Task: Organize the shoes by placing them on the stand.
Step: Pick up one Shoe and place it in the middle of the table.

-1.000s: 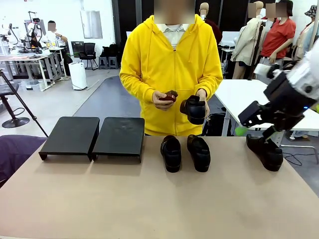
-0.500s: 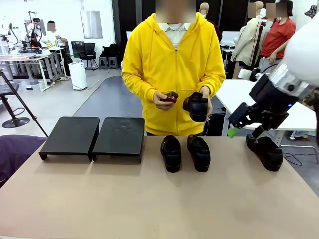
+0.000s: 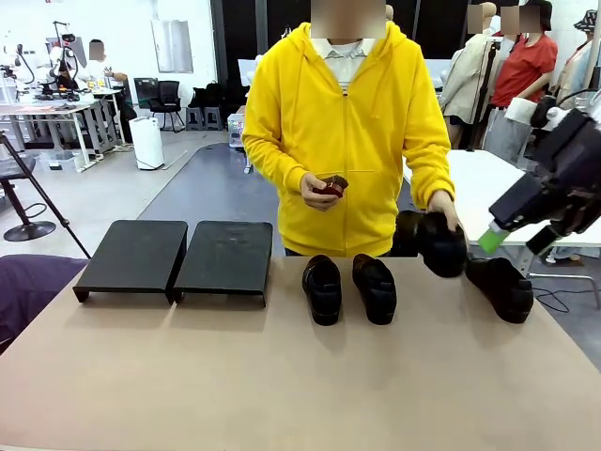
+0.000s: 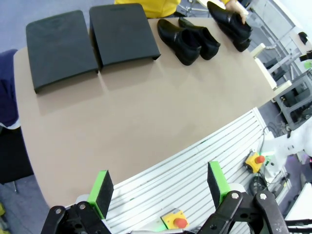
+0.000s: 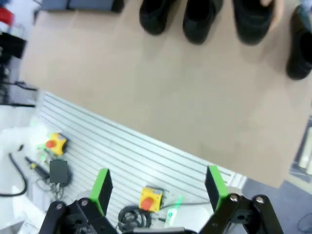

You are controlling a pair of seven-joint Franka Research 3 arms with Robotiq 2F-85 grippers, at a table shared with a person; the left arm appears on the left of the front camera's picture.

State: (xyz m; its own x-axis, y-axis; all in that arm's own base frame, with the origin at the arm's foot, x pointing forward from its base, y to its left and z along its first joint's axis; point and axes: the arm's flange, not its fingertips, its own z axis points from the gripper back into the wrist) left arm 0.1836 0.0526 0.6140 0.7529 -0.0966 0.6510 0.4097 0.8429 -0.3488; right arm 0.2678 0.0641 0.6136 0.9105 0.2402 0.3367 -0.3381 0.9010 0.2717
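Well clear of the shoes [image 3: 322,288] at the far side of the table [image 3: 282,376], both pairs of jaws gape empty.

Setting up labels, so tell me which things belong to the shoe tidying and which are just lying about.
Job: middle shoe pair; shoe in the person's hand; right-hand shoe; two black stands.
Lying about: yellow stop-button box; small reddish object the person holds.

Grey floor [image 3: 192,183] is running back to a white wall [image 3: 127,38]. White worktables [image 3: 52,111] are standing far left, black chairs [image 3: 169,97] are waiting near the wall, and another white table [image 3: 465,178] is sitting at right.
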